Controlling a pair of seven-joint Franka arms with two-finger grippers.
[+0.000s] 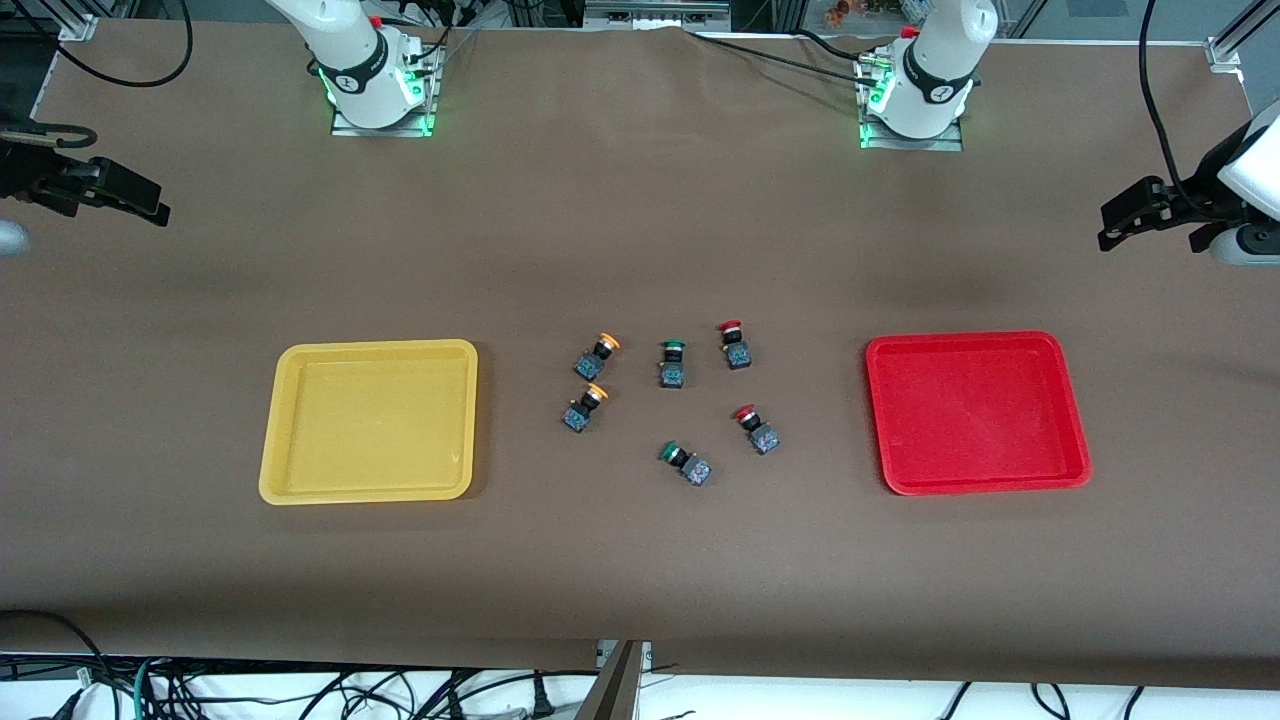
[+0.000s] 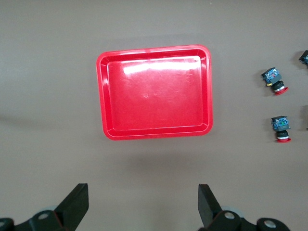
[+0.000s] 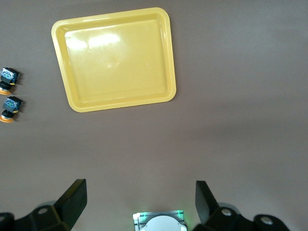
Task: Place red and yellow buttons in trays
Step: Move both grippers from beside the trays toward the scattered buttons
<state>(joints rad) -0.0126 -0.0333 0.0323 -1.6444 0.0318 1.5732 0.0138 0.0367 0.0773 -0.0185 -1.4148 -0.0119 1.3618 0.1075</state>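
Desk (image 1: 640,230) covered in brown sheeting is carrying everything, and no readable writing or brand is showing on any item. The yellow tray (image 1: 369,421) is lying flat toward the right arm's end of the desk, and the red tray (image 1: 977,412) is lying flat toward the left arm's end, both with nothing in them.

The left gripper (image 1: 1135,215) is hovering high over the desk edge at the left arm's end, its fingers (image 2: 77,204) spread wide with nothing between them. The right gripper (image 1: 120,195) is hovering over the desk edge at the right arm's end, also spread wide and holding nothing. Both arms are waiting.

Six small buttons are lying in a loose cluster between the trays, apart from one another. The two yellow buttons (image 1: 597,355) (image 1: 585,408) are lying on the side toward the yellow tray, one nearer the front camera than the other. The two red buttons (image 1: 736,343) (image 1: 757,428) are lying on the side toward the red tray. The two green buttons (image 1: 672,363) (image 1: 686,463) are lying in the middle of the cluster, the second being the nearest of all to the desk's front edge.
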